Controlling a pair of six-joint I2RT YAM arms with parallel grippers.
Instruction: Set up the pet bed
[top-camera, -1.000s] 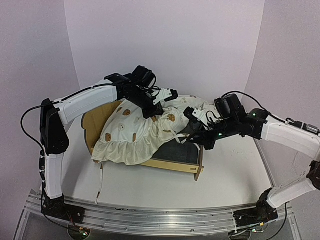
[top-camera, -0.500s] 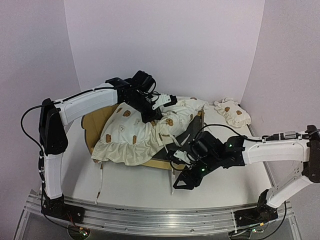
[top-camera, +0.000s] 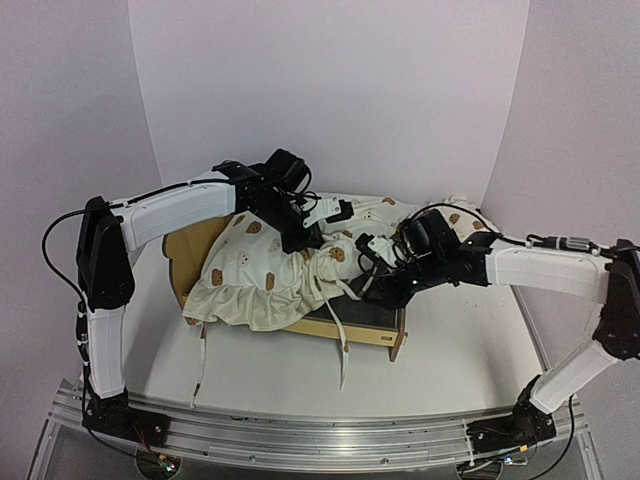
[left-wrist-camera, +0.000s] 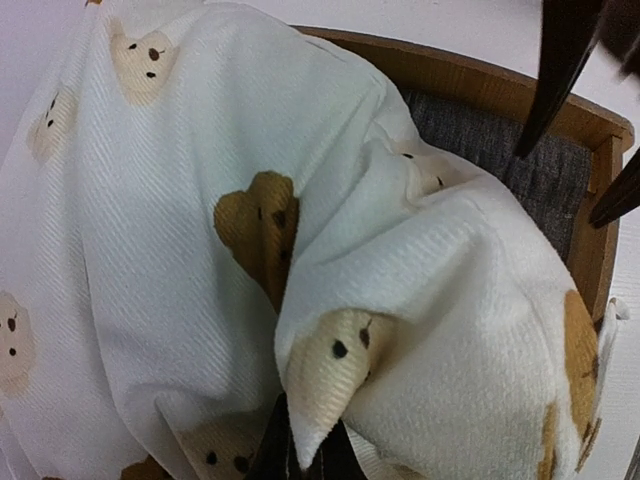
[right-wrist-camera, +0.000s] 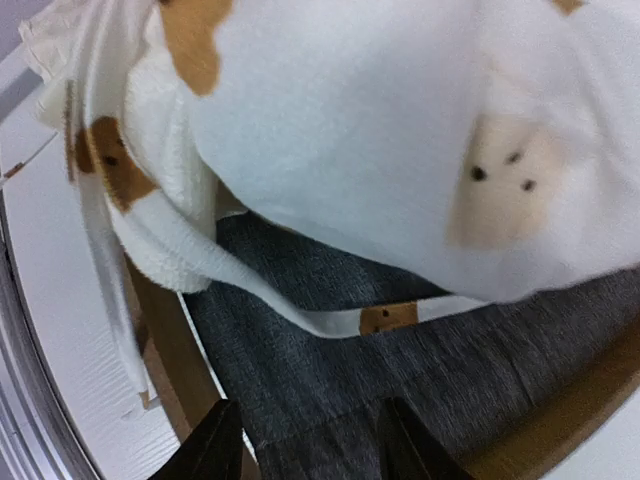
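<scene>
The pet bed (top-camera: 372, 333) is a light-wood frame with a curved headboard on the left and a dark grey felt base (right-wrist-camera: 400, 350). A cream bear-print cushion (top-camera: 255, 270) lies bunched over its left and middle. My left gripper (top-camera: 308, 240) is above the bed's middle, shut on a fold of that cushion (left-wrist-camera: 330, 370). My right gripper (top-camera: 368, 283) stands open low over the bare felt at the bed's right end. Nothing is between its fingertips (right-wrist-camera: 215, 450), and the cushion's edge (right-wrist-camera: 380, 130) is just ahead.
A tie string (top-camera: 343, 352) hangs over the bed's front rail onto the table, and another (top-camera: 200, 365) trails off the left front. A small bear-print pillow (top-camera: 468, 215) lies at the back right, partly behind my right arm. Walls close in behind.
The right gripper opened, swung down in front of the bed, then came back over the bed's right end. A tie string now hangs over the front rail. The left gripper shifted slightly.
</scene>
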